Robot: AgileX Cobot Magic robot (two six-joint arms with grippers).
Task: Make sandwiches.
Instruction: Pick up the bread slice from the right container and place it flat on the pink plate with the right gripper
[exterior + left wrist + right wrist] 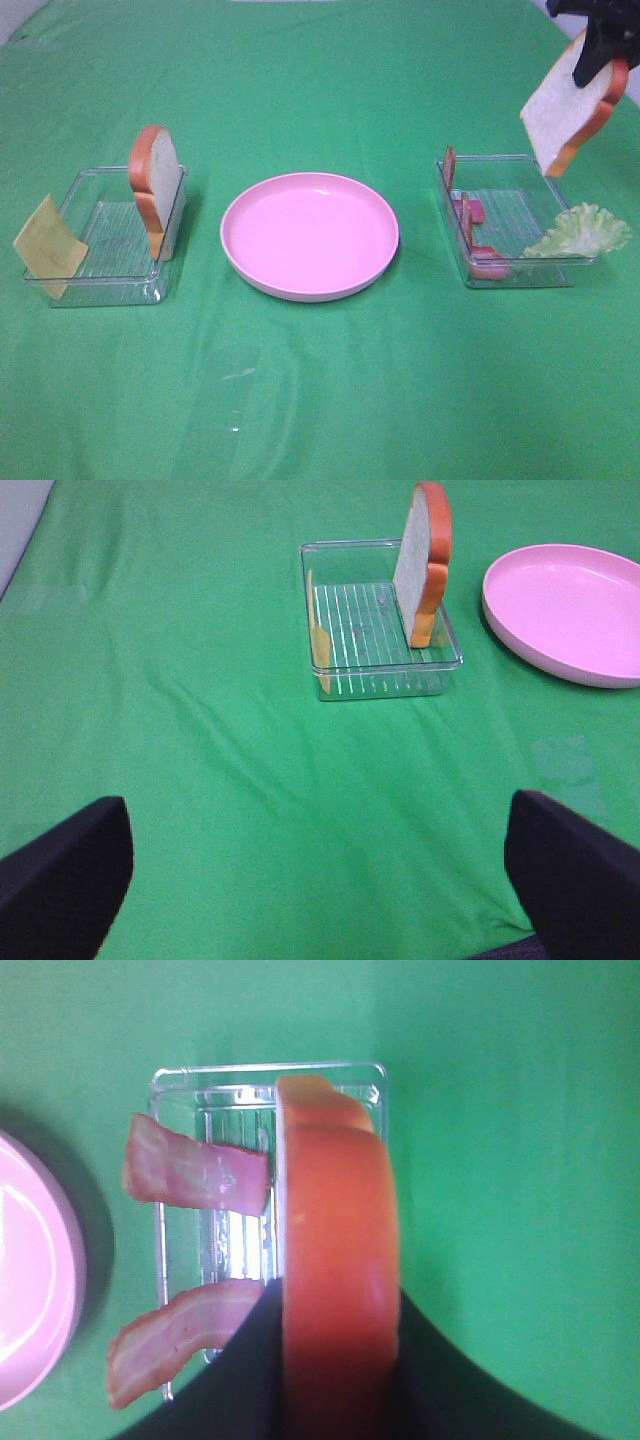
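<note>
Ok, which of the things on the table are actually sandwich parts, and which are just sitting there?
For the job: held bread slice in the right gripper; second bread slice and cheese square at the left tray; bacon strips and lettuce leaf at the right tray.
Just lying about: the two trays themselves, pink plate, green cloth.

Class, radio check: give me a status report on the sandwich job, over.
Left gripper open, empty. Right gripper shut on bread slice, held above right tray. Pink plate bare, nothing in the way.
</note>
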